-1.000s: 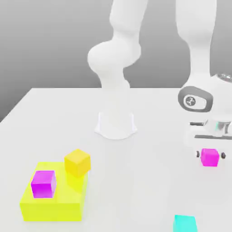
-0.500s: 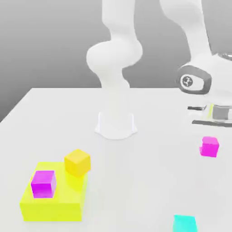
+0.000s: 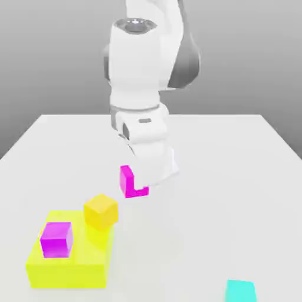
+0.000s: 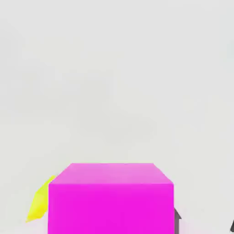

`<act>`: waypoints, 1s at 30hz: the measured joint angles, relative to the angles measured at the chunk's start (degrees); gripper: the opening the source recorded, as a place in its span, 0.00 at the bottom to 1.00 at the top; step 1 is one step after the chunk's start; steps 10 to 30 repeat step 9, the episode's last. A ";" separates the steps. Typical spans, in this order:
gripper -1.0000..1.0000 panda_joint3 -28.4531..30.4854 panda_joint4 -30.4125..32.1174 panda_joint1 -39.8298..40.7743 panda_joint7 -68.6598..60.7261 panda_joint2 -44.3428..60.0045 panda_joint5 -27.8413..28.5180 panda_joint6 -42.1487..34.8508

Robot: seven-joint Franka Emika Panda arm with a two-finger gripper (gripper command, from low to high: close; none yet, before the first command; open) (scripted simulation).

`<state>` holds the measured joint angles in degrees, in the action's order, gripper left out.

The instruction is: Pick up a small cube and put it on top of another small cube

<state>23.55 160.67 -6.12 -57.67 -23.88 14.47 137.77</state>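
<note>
A: Status on the tool (image 3: pixel 133 187)?

B: Clamped narrow on a small plain bright magenta cube (image 3: pixel 128 180), carried in the air under the white arm (image 3: pixel 141 88). Cube tilted, clear of the white counter (image 3: pixel 236 177). Up close in the hand view, same cube (image 4: pixel 111 199) sits right at the tool, with a sliver of yellow (image 4: pixel 40 201) behind one lower corner.

A: Position against the flat yellow block (image 3: pixel 69 262)?

B: Held cube above and off toward the exterior view's right of the block, nearer the arm's round base (image 3: pixel 168 168). Not touching the block.

A: Second one?

B: Matching small magenta cube (image 3: pixel 56 239) resting on top of the flat yellow block, toward its left side in the exterior view. Upright, nothing stacked on it.

A: Other items?

B: Orange-yellow cube (image 3: pixel 101 212) at the block's far right corner, resting on it, near the seated magenta cube but apart. Cyan cube (image 3: pixel 240 291) on the counter well off to the exterior view's right of the block, at the front edge of the picture.
</note>
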 joint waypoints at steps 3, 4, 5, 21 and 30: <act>0.00 2.28 1.12 0.54 -0.43 3.60 -0.60 4.52; 0.00 2.79 1.53 0.33 -0.75 5.35 -0.96 6.65; 0.00 3.23 1.94 0.10 -1.09 7.16 -1.32 8.85; 1.00 3.90 2.60 -0.23 -1.60 10.11 -1.84 12.46; 1.00 3.90 2.60 -0.23 -1.60 10.11 -1.84 12.46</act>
